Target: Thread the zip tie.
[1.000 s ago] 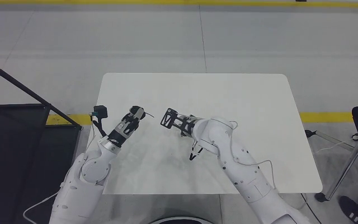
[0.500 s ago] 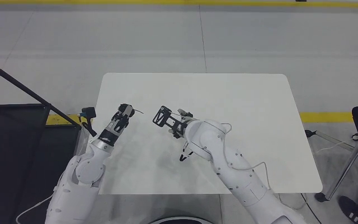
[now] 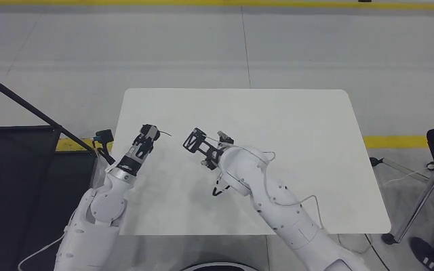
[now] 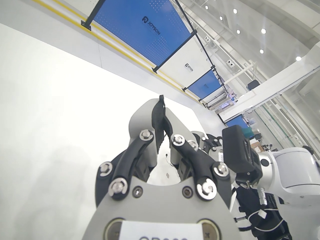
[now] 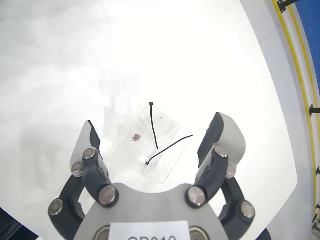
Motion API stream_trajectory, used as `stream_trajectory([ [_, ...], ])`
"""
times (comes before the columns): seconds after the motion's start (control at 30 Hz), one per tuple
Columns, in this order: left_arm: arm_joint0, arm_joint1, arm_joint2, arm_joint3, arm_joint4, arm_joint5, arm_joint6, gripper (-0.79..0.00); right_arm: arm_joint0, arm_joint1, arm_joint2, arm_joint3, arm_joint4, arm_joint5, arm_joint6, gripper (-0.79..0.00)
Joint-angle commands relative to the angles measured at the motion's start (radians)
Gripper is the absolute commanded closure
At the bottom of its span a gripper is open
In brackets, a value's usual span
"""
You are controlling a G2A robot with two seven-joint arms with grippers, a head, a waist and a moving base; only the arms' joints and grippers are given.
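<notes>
The zip tie (image 3: 165, 133) I am to thread is pinched in my left gripper (image 3: 150, 131), above the table's (image 3: 305, 135) left side. Its thin black tail pokes out past the fingertips towards my other arm. The pads of that gripper are pressed together on the strap, with no gap between them. From my left wrist view a short black tip (image 4: 161, 98) stands just beyond the closed pads. The strap is so fine that I cannot tell which end I hold, the head or the tail.

My right gripper (image 5: 153, 118) hangs a little apart from the left one, fingers spread wide and holding nothing. Directly beneath it a clear plate (image 5: 172, 161) lies flat on the table. Two more black ties rest on that plate. One loose tie (image 5: 153, 126) runs straight, with its small square head at the far end. The second loose tie (image 5: 170, 148) curves across the plate and just crosses its edge. The two lie close together without touching. A small brownish speck (image 5: 136, 137) sits on the plate beside them.

By my judgement the task is at an early stage. One tie is picked up and held, but no loop is formed. The tail has not entered the head, and bringing the two ends together remains to be done.
</notes>
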Motion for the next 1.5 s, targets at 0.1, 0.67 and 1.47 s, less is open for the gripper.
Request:
stream_trajectory([
  [0.1,0.017,0.001,-0.027,-0.004,-0.025,0.007,0.014,0.0,0.079,-0.036,-0.035,0.101,0.062,0.067,0.043,-0.631],
  [0.67,0.009,-0.003,-0.033,0.003,-0.036,0.014,0.012,0.0,0.191,-0.102,-0.063,0.284,0.164,0.15,0.093,-0.326],
  [1.47,0.008,-0.007,-0.037,0.005,-0.034,0.011,0.011,0.0,0.21,-0.148,-0.058,0.34,0.173,0.229,0.13,-0.252],
])
